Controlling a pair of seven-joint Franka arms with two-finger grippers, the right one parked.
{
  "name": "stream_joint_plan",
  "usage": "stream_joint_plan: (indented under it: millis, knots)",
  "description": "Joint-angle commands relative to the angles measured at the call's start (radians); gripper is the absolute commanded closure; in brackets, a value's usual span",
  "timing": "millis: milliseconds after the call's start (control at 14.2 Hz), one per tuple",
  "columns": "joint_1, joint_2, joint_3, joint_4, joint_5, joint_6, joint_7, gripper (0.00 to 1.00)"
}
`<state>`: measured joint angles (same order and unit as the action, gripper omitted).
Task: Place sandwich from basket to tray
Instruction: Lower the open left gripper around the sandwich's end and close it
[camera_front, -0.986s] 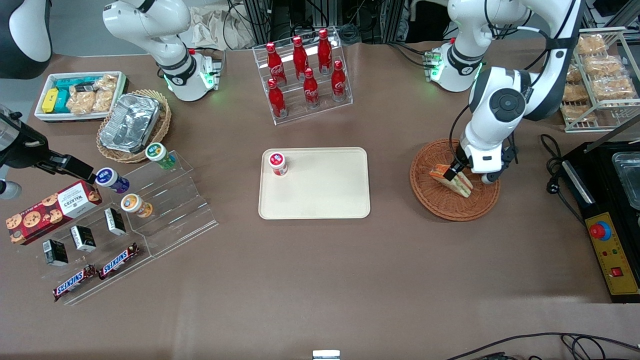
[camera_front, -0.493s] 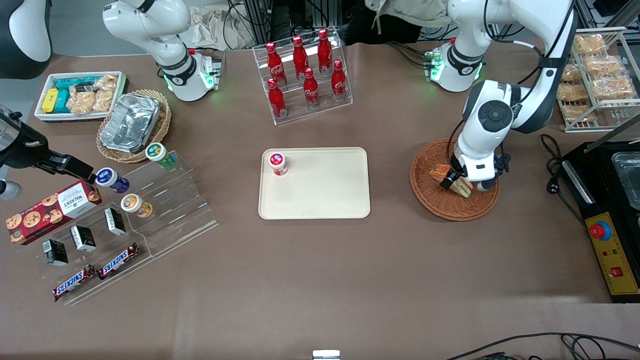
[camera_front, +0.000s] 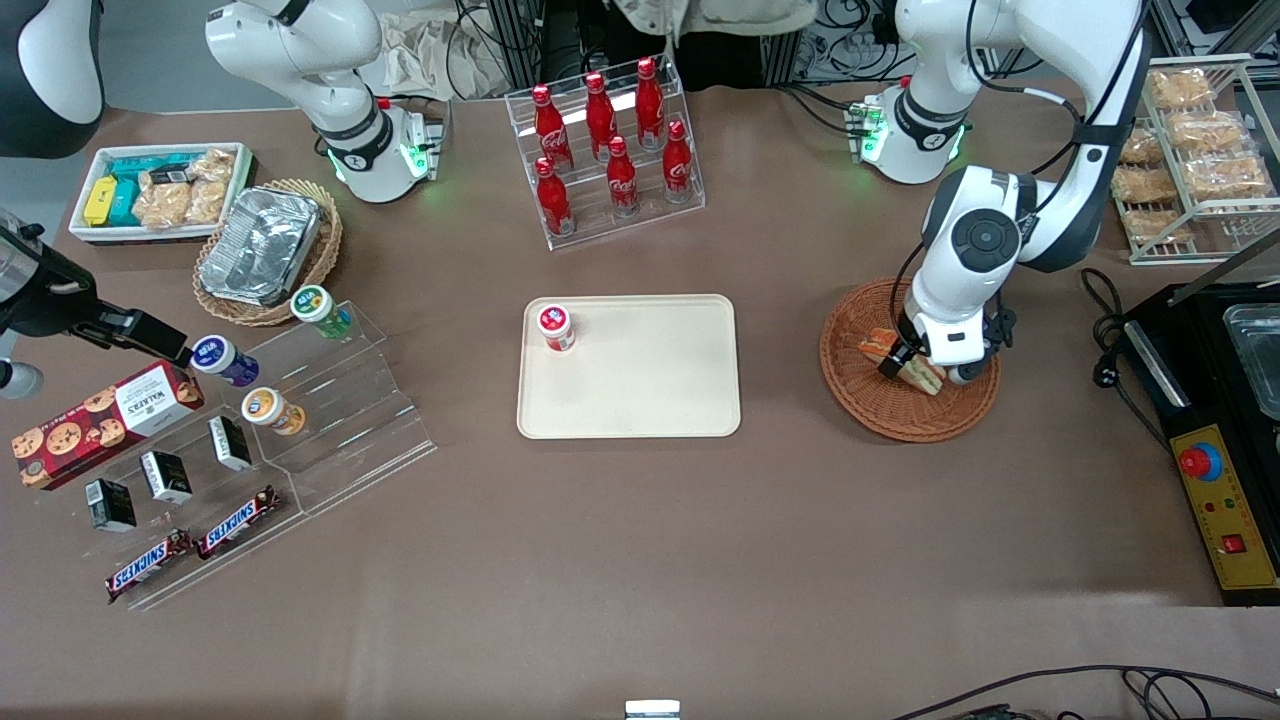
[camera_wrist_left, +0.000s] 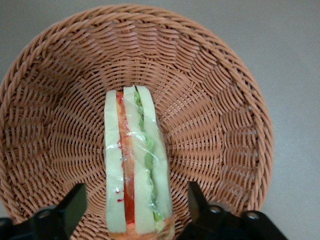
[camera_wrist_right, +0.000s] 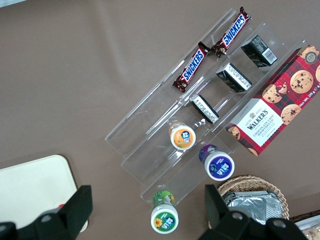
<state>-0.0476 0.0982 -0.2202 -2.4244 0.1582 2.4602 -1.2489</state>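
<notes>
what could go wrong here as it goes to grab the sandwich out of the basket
1. The open end effector straddles the plastic-wrapped triangular sandwich in the round reddish-brown wicker basket; the slick wrap could let it slip once lifted.
2. Squeezing too hard might crush the soft bread layers.
3. A small red-capped jar stands in one corner of the cream rectangular tray; a careless placement could knock it.

sandwich in basket | gripper jaws astride it | tray well apart
</notes>
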Motion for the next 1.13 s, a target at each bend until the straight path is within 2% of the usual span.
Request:
stream_joint_plan:
  millis: [0,352,423,634,704,1056]
  knots:
    - [-0.006,0.015,0.005,0.011,0.027,0.011,-0.034,0.31]
    - [0.000,0.044,0.007,0.062,0.024,0.007,-0.033,0.38]
    - [-0.004,0.057,0.007,0.070,0.026,0.000,-0.030,0.47]
    - [-0.001,0.048,0.007,0.079,0.021,-0.055,-0.035,0.83]
    - [-0.001,0.044,0.006,0.087,0.020,-0.096,-0.035,0.99]
    - [-0.005,0.023,0.004,0.197,0.024,-0.310,-0.012,1.00]
